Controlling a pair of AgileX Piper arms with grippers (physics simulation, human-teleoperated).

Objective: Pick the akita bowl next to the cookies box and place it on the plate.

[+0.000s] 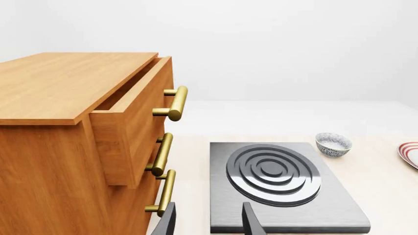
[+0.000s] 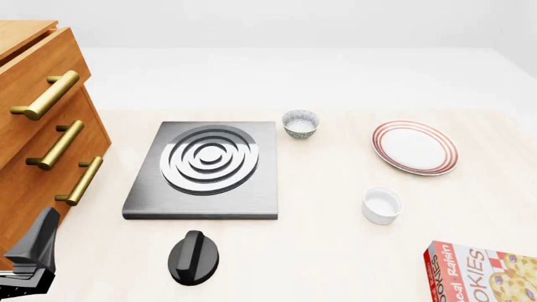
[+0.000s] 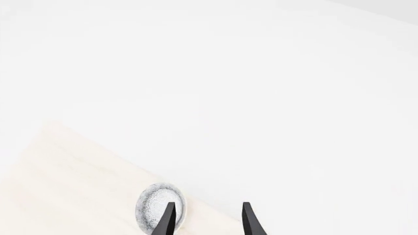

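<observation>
The cookies box lies at the table's near right corner, cut by the front view's edge, and no bowl shows beside it there. One speckled akita bowl stands upright at the back, between the stove and the red-ringed plate. The right wrist view shows a speckled bowl by a table edge, just beyond my open right gripper; I cannot tell from that view whether it is the one by the box. My left gripper hangs open and empty at the near left.
A wooden cabinet with brass handles fills the left, its top drawer pulled out. A grey stove plate lies mid-table with a black knob in front. A plain white cup stands between plate and cookies box.
</observation>
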